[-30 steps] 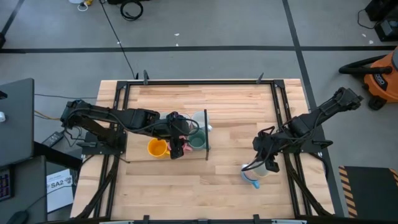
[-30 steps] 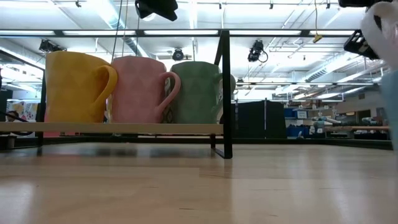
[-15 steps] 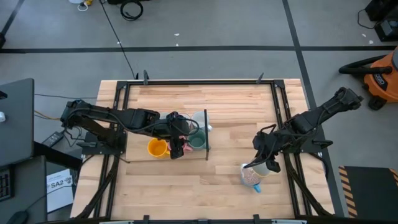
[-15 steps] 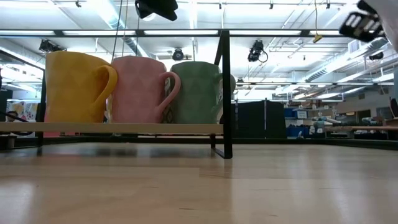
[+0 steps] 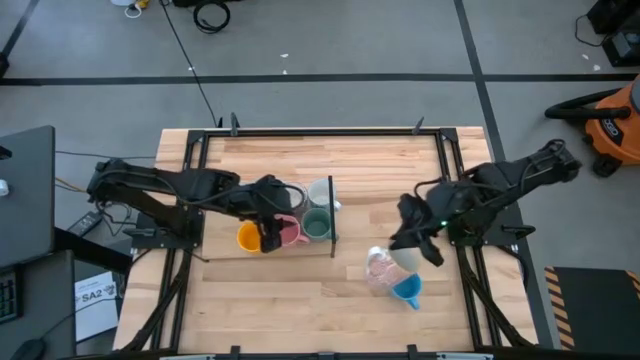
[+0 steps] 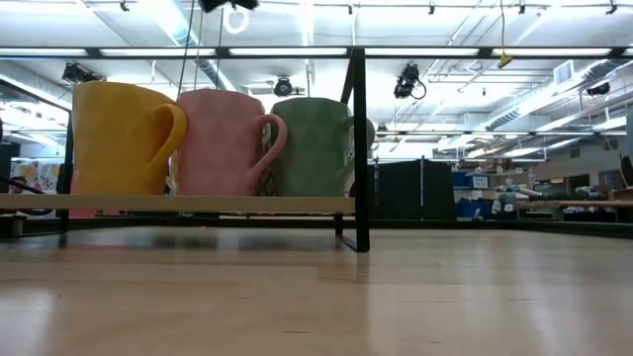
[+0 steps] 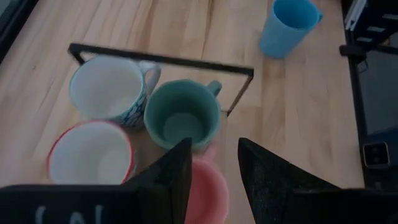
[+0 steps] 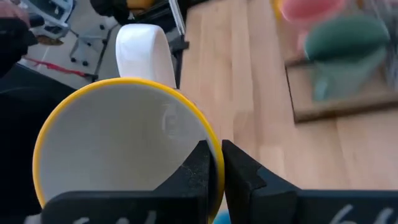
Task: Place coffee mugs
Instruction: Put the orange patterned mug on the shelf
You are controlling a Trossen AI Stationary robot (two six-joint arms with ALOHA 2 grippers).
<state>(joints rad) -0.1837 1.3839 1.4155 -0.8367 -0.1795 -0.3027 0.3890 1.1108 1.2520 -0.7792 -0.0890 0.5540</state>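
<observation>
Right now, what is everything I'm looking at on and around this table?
rack: one, black frame with a wooden base, left of the table's middle
orange mug: one, on the rack
pink mug: one, on the rack beside the orange one
green mug: one, teal-green, on the rack
white mug: one, blue pattern outside, on the rack
red-rimmed mug: one, white inside, on the rack
blue mug: one, on the table's right part
yellow-rimmed mug: one, white inside, held up by its rim
table: one, pale wood
vacuum: one, orange, on the floor
left gripper: dark, open, above the rack
right gripper: dark, shut on the yellow-rimmed mug's rim
</observation>
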